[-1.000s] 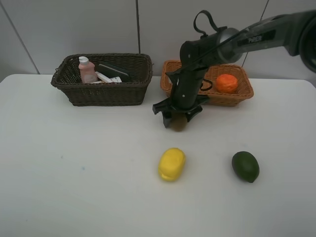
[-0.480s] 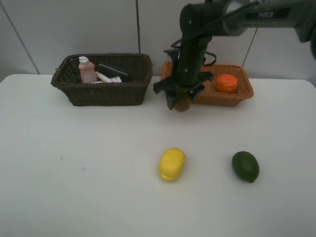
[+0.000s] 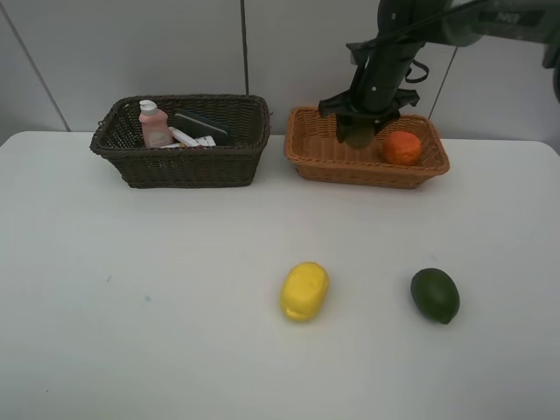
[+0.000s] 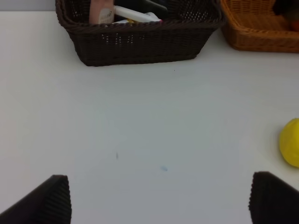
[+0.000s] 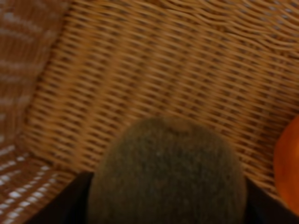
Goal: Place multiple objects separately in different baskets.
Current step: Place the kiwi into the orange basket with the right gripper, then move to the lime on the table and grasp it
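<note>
High view: the right end effector [image 3: 359,129] hangs over the orange-tan basket [image 3: 324,166], clamped on the brown kiwi [image 3: 357,136], just beside the orange [image 3: 402,147] lying inside. The yellow lemon [image 3: 304,290] and dark green avocado [image 3: 435,295] sit apart on the table [image 3: 131,289].

Left wrist: the left end effector [image 4: 159,186] is spread wide above the table, with the dark brown basket [image 4: 140,46] ahead.

Right wrist: the kiwi is pinched between the jaws, with wicker beneath it and the orange at the edge.

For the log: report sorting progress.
Done: small pink bottle and white-and-red marker in the dark brown wicker basket; round orange in the orange-tan wicker basket. In hand: right gripper holds the fuzzy brown kiwi over it. Remaining: yellow lemon, dark green avocado on the white table.
</note>
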You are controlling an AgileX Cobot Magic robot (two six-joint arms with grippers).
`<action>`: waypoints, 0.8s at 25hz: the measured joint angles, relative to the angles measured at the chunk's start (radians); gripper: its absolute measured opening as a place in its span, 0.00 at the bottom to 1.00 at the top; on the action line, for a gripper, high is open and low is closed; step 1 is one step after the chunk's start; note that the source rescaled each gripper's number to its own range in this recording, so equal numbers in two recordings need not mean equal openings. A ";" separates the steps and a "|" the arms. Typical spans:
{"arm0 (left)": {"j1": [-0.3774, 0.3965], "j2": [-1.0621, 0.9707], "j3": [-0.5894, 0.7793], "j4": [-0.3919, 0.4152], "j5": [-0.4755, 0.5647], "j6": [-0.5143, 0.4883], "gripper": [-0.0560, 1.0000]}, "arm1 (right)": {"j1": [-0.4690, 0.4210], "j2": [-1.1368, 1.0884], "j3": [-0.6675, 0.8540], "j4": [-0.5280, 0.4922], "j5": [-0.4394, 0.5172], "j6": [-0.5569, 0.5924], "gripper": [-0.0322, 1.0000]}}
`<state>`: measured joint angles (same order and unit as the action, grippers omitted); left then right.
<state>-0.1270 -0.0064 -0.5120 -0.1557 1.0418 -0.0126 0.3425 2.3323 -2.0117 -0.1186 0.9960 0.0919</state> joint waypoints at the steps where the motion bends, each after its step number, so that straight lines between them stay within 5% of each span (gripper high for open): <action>1: 0.000 0.000 0.000 0.000 0.000 0.000 1.00 | -0.003 0.005 0.000 -0.006 -0.005 0.000 0.44; 3: 0.000 0.000 0.000 0.000 0.000 0.000 1.00 | -0.001 0.009 0.000 -0.029 -0.010 -0.002 0.77; 5: 0.000 0.000 0.000 0.000 0.000 0.000 1.00 | 0.001 0.009 0.000 -0.030 -0.010 -0.003 0.91; 13: 0.000 0.000 0.000 0.000 0.000 0.000 1.00 | 0.000 -0.067 0.005 -0.002 0.183 0.003 0.96; 20: 0.000 0.000 0.000 0.000 0.000 0.000 1.00 | 0.000 -0.214 0.174 0.002 0.216 0.034 0.96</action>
<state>-0.1270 -0.0064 -0.5120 -0.1557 1.0418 -0.0126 0.3421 2.1185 -1.8378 -0.1170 1.2123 0.1259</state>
